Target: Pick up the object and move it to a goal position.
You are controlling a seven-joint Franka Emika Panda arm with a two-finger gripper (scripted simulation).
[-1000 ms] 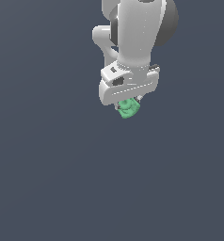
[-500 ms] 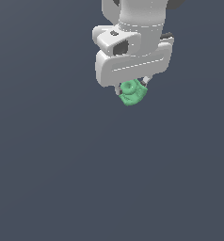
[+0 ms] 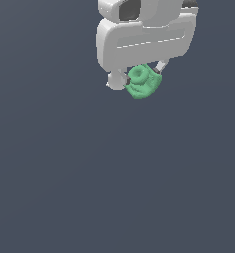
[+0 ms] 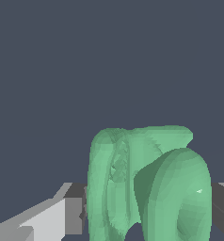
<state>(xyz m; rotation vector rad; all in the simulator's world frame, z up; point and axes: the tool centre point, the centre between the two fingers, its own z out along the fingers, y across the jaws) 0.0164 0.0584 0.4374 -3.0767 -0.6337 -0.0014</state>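
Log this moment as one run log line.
pincer: shut on green piece | piece: off the ground | goal: not visible

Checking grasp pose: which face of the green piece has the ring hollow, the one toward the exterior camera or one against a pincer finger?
The camera-facing one: the green piece shows its ring hollow openly in the exterior view, while the pincer clamps its sides.

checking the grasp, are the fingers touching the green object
Touching. In the wrist view the green object fills the span between the fingers, pressed against their dark pads on both sides with no gap. The exterior view shows it clamped under the gripper.
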